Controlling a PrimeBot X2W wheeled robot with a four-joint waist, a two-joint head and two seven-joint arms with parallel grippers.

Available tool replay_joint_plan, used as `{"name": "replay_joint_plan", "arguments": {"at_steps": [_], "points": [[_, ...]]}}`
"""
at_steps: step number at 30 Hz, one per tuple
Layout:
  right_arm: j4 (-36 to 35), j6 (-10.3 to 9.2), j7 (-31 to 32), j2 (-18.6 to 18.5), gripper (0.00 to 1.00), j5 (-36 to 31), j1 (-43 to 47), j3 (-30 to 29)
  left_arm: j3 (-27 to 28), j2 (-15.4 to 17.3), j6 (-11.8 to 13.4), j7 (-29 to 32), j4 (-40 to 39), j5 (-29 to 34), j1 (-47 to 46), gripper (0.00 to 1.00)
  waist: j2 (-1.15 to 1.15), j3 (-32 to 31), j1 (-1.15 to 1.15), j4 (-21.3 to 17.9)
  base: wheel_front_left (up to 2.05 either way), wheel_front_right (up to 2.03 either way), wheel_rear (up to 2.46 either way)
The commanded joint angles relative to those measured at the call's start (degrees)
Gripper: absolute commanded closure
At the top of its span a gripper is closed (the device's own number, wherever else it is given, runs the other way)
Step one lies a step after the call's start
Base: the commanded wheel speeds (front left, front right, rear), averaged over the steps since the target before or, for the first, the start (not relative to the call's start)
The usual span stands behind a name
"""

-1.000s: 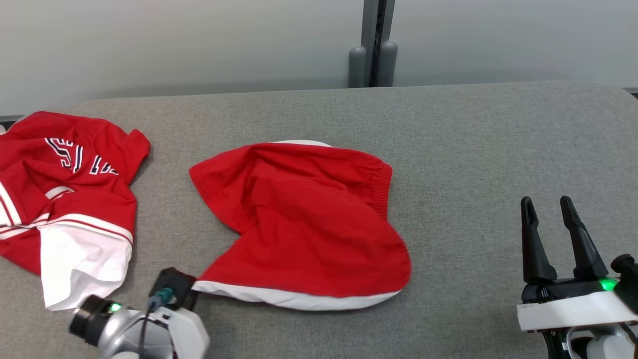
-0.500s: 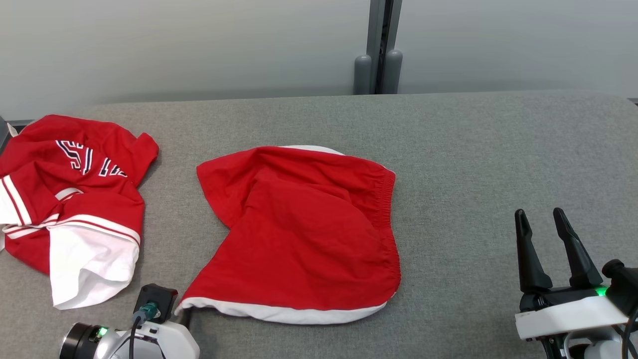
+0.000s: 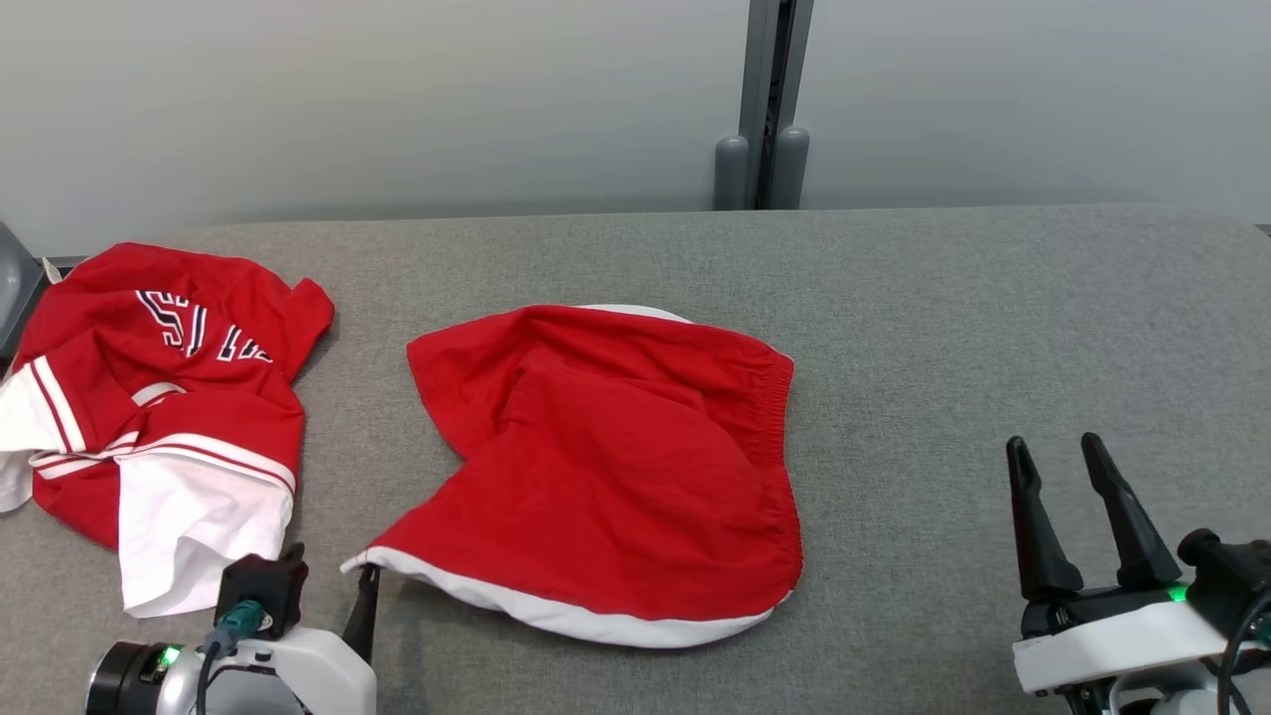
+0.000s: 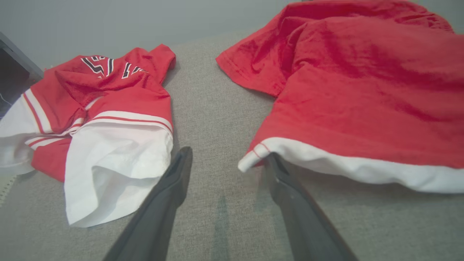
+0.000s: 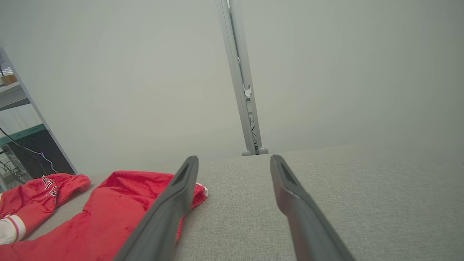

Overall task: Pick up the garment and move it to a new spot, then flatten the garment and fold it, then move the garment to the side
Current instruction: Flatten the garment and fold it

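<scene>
The garment (image 3: 616, 467) is a pair of red shorts with a white hem, lying crumpled in the middle of the grey padded table (image 3: 923, 328). Its waistband faces right. My left gripper (image 3: 328, 588) stands open at the hem's lower left corner. In the left wrist view that white corner (image 4: 248, 163) rests just inside the right finger (image 4: 286, 181) of the left gripper (image 4: 229, 154), with nothing clamped. My right gripper (image 3: 1053, 444) is open and empty at the lower right, well away from the garment (image 5: 101, 217). The right gripper (image 5: 233, 158) points at the back wall.
A second red and white jersey (image 3: 159, 417) with lettering lies bunched at the table's left end, also seen as the jersey (image 4: 101, 119) left of my fingers. A grey post (image 3: 765, 109) stands behind the table. A dark shelf edge (image 5: 21, 119) is at far left.
My left gripper has gone from shut to open and let go of the white hem corner, which now rests off the table at the right finger's tip. The head camera has tilted, shifting the whole picture down.
</scene>
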Motion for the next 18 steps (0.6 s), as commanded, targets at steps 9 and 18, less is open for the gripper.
{"name": "replay_joint_plan", "arguments": {"at_steps": [9, 18], "points": [[-0.13, 0.14, -0.17, -0.64, 0.00, 0.56, 0.01, 1.10, 3.99, 2.32, 3.41, -0.33, -7.56, -1.33, 2.42, 0.00, 0.00, -0.29, 0.00, -0.01, 0.00, 0.00, 0.00], [-0.21, 0.14, -0.17, -0.58, 0.00, 0.55, -0.02, 0.81, 7.78, 3.94, 5.55, -1.96, -14.06, -2.60, 4.49, 0.00, 0.00, -0.70, 0.00, 0.52, 0.00, 0.00, 0.00]]}}
